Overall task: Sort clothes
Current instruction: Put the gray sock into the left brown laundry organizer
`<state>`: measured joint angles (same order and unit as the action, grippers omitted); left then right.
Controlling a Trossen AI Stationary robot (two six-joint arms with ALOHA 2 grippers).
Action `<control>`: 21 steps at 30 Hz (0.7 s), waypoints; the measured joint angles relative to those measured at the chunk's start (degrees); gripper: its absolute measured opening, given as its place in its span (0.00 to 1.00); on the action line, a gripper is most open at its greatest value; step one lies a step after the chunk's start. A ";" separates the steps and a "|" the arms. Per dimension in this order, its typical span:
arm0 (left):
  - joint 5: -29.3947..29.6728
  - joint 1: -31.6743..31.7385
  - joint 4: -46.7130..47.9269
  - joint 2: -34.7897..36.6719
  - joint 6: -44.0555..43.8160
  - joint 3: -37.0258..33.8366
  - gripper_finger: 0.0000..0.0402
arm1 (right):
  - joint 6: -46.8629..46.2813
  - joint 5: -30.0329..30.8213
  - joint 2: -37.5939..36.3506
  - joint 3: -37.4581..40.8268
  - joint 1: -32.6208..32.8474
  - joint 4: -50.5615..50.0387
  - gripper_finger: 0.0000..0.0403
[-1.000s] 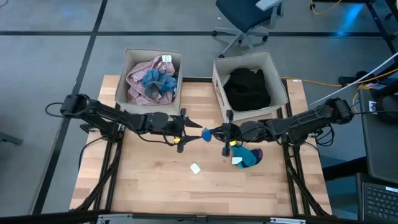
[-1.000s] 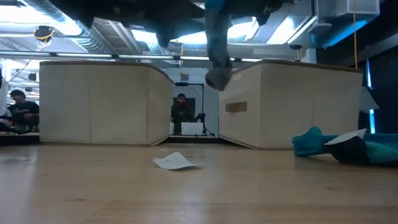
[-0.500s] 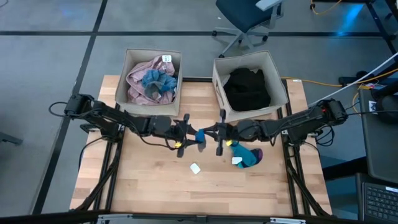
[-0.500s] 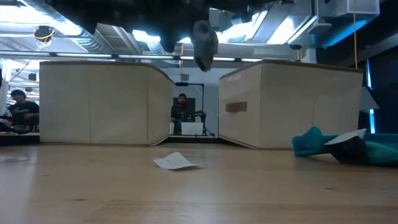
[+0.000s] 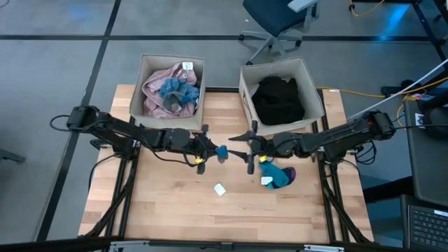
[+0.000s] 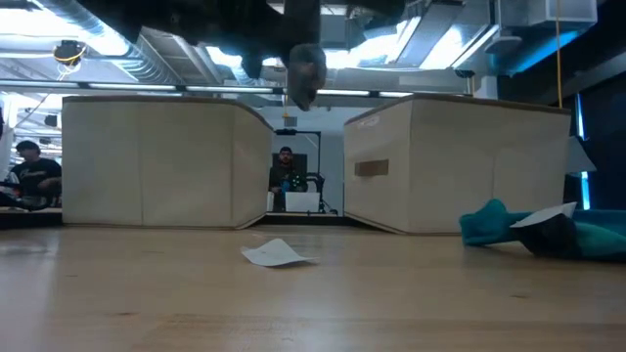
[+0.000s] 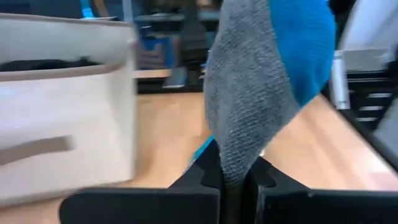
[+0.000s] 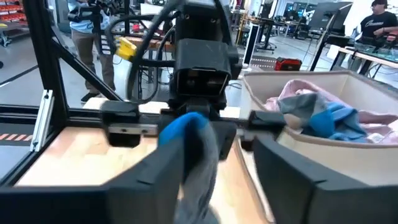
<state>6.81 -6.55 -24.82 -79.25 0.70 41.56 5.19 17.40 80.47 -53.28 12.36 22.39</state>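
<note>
The small blue-and-grey sock (image 5: 220,152) had passed across: the left gripper (image 5: 210,150) now pinched it above mid-table, while the right gripper (image 5: 240,145), fingers spread, had let go and backed off. A second earlier the right held it. It probably goes to the beige fabric bin (image 5: 143,87) of pink and blue garments.

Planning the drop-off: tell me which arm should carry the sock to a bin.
Left. The left gripper is shut on the blue-grey sock, with the left bin on its side. The right gripper is open.
</note>
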 joint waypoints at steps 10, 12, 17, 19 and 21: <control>21.57 6.26 15.95 21.12 7.61 0.00 0.01 | -2.26 2.70 -8.77 -0.09 0.00 -16.64 0.70; 25.93 9.17 16.80 24.50 10.78 0.00 0.01 | -3.45 2.96 -8.70 -0.07 0.00 -18.81 0.70; 31.95 19.67 19.92 28.71 14.33 0.00 0.03 | -3.89 3.57 -7.43 -0.04 0.00 -20.90 0.70; 32.22 24.71 20.86 28.69 13.60 0.00 0.04 | -3.87 3.90 -6.78 -0.04 0.00 -20.90 0.70; 32.30 29.61 21.87 27.83 13.03 0.00 0.04 | -3.87 4.02 -6.25 -0.02 -0.01 -20.70 0.70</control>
<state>39.11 23.06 -2.95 -51.42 13.74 41.56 1.32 21.41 74.22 -53.30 12.35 1.69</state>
